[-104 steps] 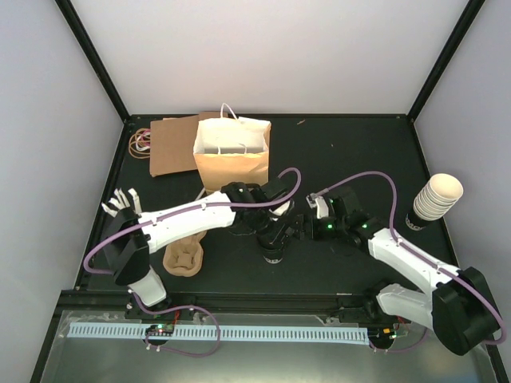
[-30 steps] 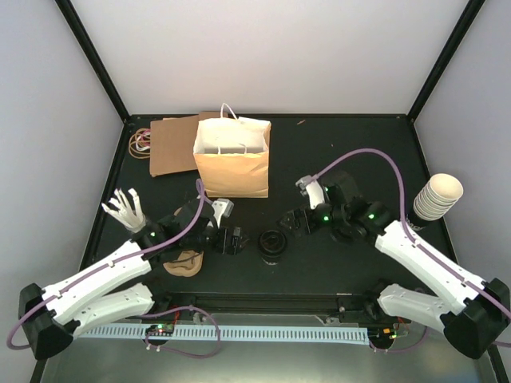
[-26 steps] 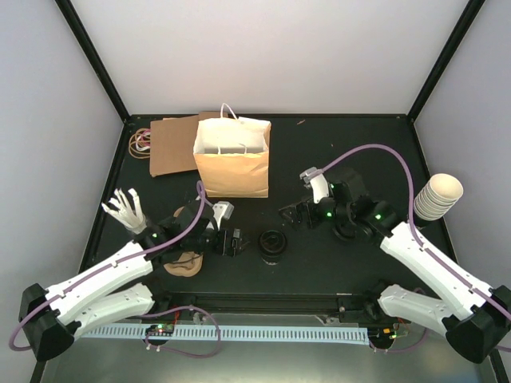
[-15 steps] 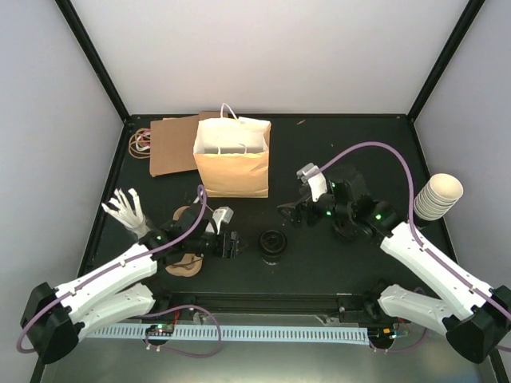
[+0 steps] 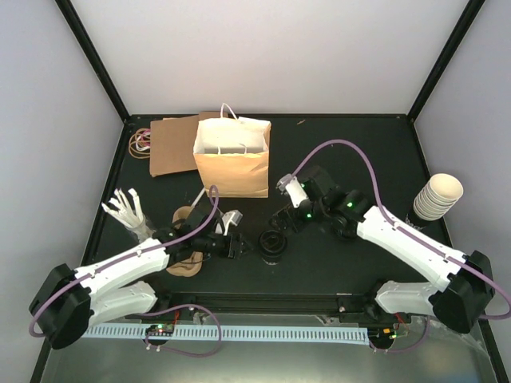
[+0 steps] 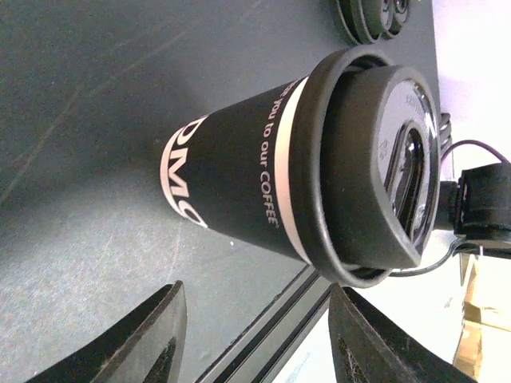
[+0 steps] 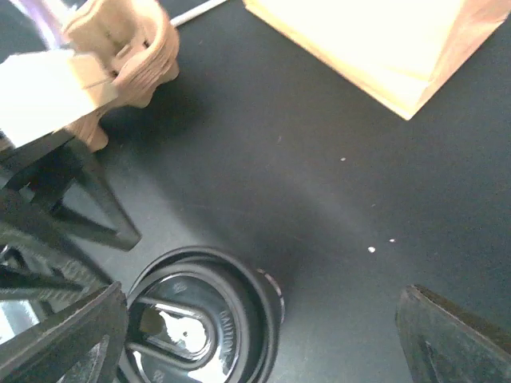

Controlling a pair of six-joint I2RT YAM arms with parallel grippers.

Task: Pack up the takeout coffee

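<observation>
The left gripper (image 6: 254, 323), jaws apart and empty, sits just short of the coffee cup (image 6: 319, 183), upright midway along the surface's (image 5: 359, 152) near edge. Its white print reads "you to our COFFEE". The right gripper (image 5: 285, 217), jaws wide apart, hovers just beside it.

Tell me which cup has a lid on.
The lone dark coffee cup: it alone is lidded, in black. The cream cups stacked at the right edge are open-topped.
</observation>
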